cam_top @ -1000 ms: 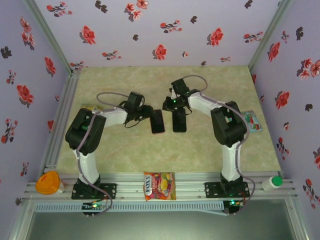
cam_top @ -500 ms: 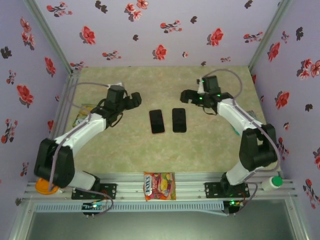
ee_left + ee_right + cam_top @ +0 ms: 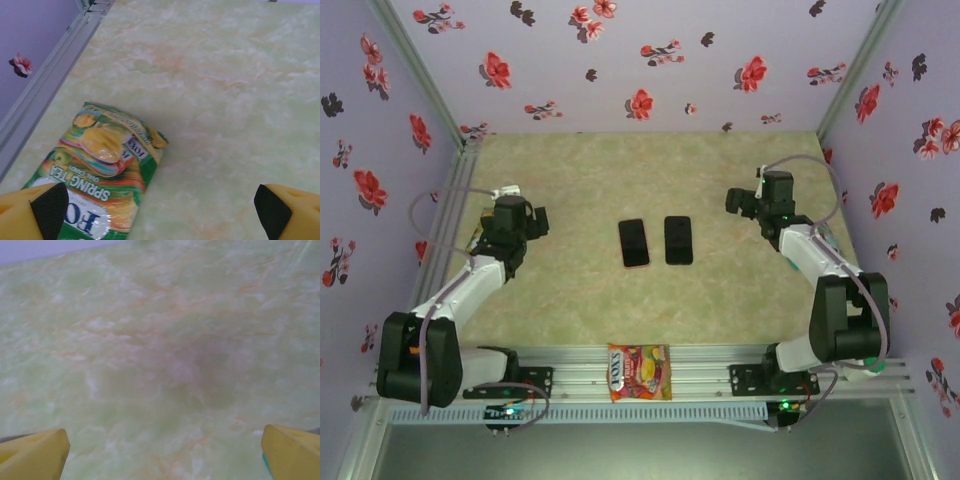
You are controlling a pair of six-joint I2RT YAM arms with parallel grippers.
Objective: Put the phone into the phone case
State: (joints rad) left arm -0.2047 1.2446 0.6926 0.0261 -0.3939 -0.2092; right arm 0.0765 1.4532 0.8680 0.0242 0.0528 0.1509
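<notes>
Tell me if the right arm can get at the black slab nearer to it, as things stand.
Probably yes. The right arm sits to one side of the slab, jaws open, with just table between them. The slab lies flat, apart from its pink-edged neighbour; nothing stands in the way.

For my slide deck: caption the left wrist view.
Open yellow fingers above a Spring Tea candy packet lying on the green marbled table.

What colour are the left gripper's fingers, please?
Yellow fingers, black pads; best in the left wrist view.
</notes>
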